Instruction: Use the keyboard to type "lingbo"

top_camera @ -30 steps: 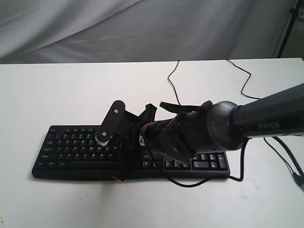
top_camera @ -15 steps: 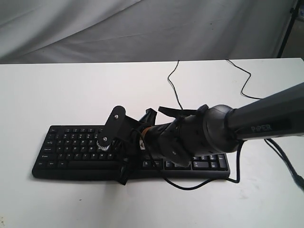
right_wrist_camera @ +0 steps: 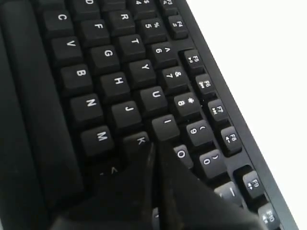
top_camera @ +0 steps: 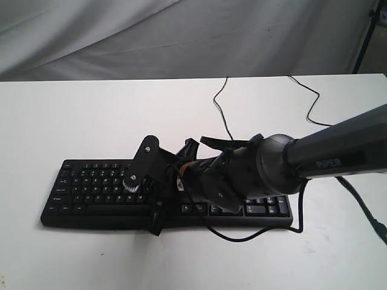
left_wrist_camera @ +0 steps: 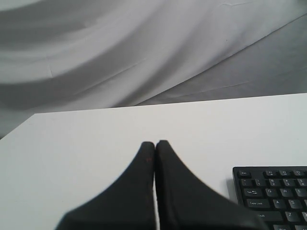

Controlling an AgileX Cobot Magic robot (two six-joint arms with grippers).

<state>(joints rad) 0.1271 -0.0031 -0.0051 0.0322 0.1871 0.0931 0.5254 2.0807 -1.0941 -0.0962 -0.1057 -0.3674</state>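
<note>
The black keyboard (top_camera: 91, 187) lies along the near part of the white table (top_camera: 91, 115). My right arm (top_camera: 326, 157) reaches across it from the right and hides its middle. My right gripper (top_camera: 155, 225) is shut, with nothing held. In the right wrist view its tips (right_wrist_camera: 154, 146) stand over the keyboard (right_wrist_camera: 96, 62), at the corner between the K key (right_wrist_camera: 139, 140), the I key (right_wrist_camera: 165, 125) and the O key (right_wrist_camera: 181, 154); I cannot tell whether they touch. My left gripper (left_wrist_camera: 155, 143) is shut and empty above bare table, left of the keyboard's (left_wrist_camera: 273, 191) Esc corner.
Two thin black cables (top_camera: 221, 103) run over the table to its far edge. The arm's own cable (top_camera: 242, 235) loops over the table in front of the keyboard. Grey cloth (top_camera: 181, 36) hangs behind, with a dark stand leg (top_camera: 366, 36) at far right.
My right gripper has sunk slightly towards the keys. It stays shut.
</note>
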